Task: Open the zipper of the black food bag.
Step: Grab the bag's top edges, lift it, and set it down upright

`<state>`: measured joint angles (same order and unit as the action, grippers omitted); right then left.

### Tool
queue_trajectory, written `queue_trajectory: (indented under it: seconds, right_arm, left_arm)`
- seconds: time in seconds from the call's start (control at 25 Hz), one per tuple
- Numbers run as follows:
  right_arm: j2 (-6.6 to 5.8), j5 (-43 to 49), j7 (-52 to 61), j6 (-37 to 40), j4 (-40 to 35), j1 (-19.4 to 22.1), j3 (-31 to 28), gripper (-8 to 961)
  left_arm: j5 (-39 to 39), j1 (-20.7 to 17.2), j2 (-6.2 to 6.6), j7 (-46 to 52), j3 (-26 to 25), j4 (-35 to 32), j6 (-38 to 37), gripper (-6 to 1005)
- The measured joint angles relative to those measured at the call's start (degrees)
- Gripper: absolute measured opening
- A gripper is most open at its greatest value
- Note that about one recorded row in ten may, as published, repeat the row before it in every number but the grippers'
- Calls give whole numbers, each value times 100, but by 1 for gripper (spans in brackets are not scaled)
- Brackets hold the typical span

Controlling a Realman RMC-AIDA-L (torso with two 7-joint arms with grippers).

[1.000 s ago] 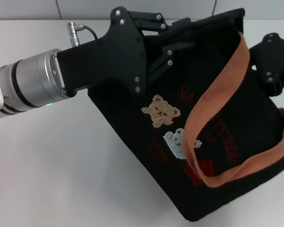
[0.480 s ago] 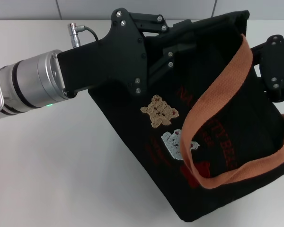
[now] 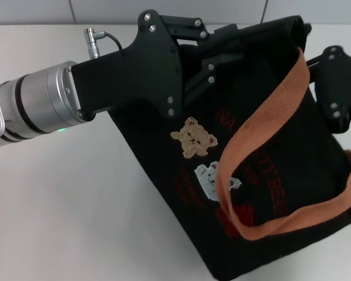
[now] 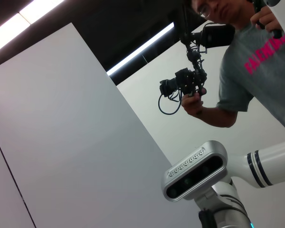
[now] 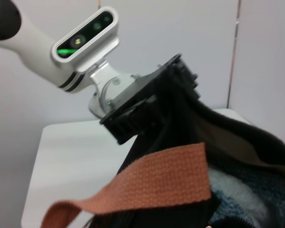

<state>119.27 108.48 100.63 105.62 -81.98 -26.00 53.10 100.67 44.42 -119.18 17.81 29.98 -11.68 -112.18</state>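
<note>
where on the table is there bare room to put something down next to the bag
The table is bare below the left gripper and its arm, out to the black food bag. A thin strip runs behind the arm by the wall. The right side is crowded: the bag, its orange handles and the right gripper fill it.

A plain white matte desk (image 3: 76,199) fills the lower left of the head view. Along the top edge runs a pale grey tiled wall (image 3: 105,10) with thin dark seams. Light is even.
</note>
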Motion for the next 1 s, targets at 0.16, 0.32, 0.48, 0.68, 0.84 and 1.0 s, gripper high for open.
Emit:
queue_trajectory:
  seconds: [0.16,0.32,0.48,0.68,0.84,1.0]
  right_arm:
    - [-9,147,0,4,-32,-13,96,208]
    - [-10,290,0,-7,-47,-37,187,211]
    - [-3,250,-1,-163,-58,-30,191,213]
    - [12,175,-1,-638,11,-18,488,203]
    - [14,149,-2,-731,21,-13,617,195]
    - [16,11,-68,-779,58,-4,655,139]
  left_arm:
    - [0,0,0,2,-1,3,4,153]
    - [0,-1,0,3,-1,-1,8,153]
    - [-7,-3,0,3,-2,0,11,153]
    - [-7,0,0,3,-3,6,11,153]
    - [-8,2,0,10,-2,8,10,153]
    - [-19,4,0,12,-1,8,-2,153]
